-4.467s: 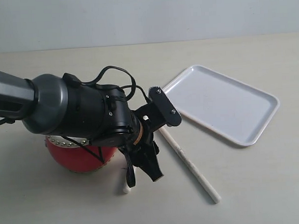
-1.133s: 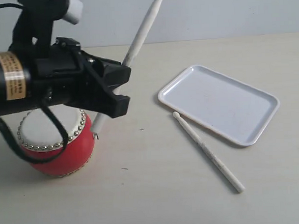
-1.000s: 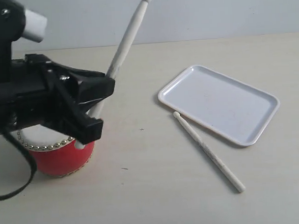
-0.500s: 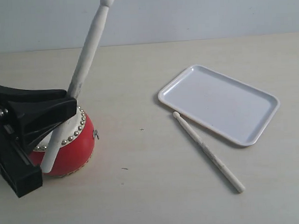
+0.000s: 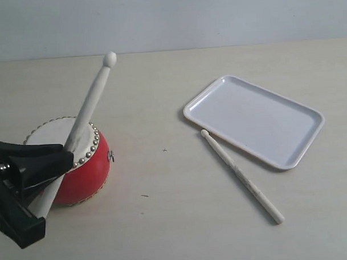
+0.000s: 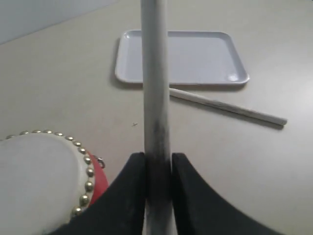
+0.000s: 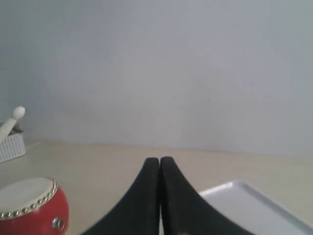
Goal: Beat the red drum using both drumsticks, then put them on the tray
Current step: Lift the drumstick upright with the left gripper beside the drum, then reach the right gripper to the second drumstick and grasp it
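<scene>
The left claw (image 6: 157, 164) clamps one thin pale wooden drumstick (image 5: 91, 104) near its butt, slanting up across the glossy red barrel drum (image 5: 89, 170), likely poised to strike. The right claw (image 7: 160, 169) is pressed together, empty (nothing fetched yet). The other pale drumstick (image 5: 241, 176) lies on the beige counter (image 5: 165, 221) just beside the flat white tray (image 5: 258, 118).

No word, label, brand name or number can be read in any view. The red drum (image 5: 86, 170), the tray (image 5: 258, 118) and the held drumstick (image 5: 90, 104) show plain surfaces. Faint marks on the loose drumstick (image 5: 240, 176) are too small to read.
</scene>
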`<state>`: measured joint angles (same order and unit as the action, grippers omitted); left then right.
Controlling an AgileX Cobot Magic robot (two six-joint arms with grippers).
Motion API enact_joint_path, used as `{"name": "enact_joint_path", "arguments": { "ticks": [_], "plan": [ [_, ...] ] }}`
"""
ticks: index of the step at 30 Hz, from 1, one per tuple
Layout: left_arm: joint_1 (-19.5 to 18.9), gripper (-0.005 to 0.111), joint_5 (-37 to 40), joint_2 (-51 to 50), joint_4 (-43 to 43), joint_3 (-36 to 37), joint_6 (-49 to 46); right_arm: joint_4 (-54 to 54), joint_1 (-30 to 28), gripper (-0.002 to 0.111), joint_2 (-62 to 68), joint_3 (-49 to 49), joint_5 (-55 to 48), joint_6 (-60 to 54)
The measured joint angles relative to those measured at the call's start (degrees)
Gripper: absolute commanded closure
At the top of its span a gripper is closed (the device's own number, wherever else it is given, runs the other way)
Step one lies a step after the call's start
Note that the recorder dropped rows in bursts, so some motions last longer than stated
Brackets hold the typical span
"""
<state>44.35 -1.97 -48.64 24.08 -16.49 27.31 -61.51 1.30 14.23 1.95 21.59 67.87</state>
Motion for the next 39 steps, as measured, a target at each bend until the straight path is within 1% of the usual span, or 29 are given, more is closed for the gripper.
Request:
{"name": "enact_joint_path", "arguments": {
  "ticks": [2,4,7,10,18,19,21,26,28,32,36,39],
  "plan": [
    [-2.78,0.107,0.0,-0.13,-0.13,0.09,0.34,-5.06,0.0,0.108,5.72,2.62,0.64,4.97],
    [-4.62,0.107,0.0,-0.68,-0.24,0.52,0.71,-7.62,0.0,0.108,11.54,4.85,2.52,7.32],
    [-6.05,0.107,0.0,-2.12,-0.36,2.04,0.82,-10.24,0.0,0.108,21.29,8.52,6.43,9.83],
    [-6.42,0.107,-0.12,-2.92,-0.36,2.74,0.94,-13.1,0.0,0.108,31.96,12.44,8.09,11.27],
    [-6.42,0.107,-3.22,-3.43,-0.36,2.96,1.16,-26.04,0.12,0.108,57.57,21.49,8.71,18.86],
    [-6.42,0.107,-3.5,-3.57,-0.36,2.96,1.22,-26.75,0.57,0.106,60.33,22.09,8.8,19.02],
    [-6.42,0.107,-4.47,-3.56,-0.36,3.61,1.61,-27.72,2.32,0.099,65.37,23.53,8.8,19.02],
    [-6.42,0.107,-7.09,-3.56,-0.36,5.4,2.26,-28.24,8.37,0.073,74.08,27.61,6.26,19.1],
    [-6.42,0.107,-7.53,-3.56,-0.36,5.79,2.49,-28.24,10.33,0.067,76.33,28.72,2.93,19.34],
    [-6.42,0.107,-8.65,-3.56,-0.36,6.24,2.71,-28.38,12.67,0.065,79.12,29.5,-2.19,19.98],
    [-6.42,0.107,-9.31,-4.1,-0.36,6.28,2.71,-28.9,13.11,0.065,79.79,29.59,-3.23,20.52],
    [-6.42,0.107,-9.67,-4.25,-0.36,6.28,2.71,-31.37,13.11,0.065,79.89,29.72,-3.64,22.72]
  ]
}}
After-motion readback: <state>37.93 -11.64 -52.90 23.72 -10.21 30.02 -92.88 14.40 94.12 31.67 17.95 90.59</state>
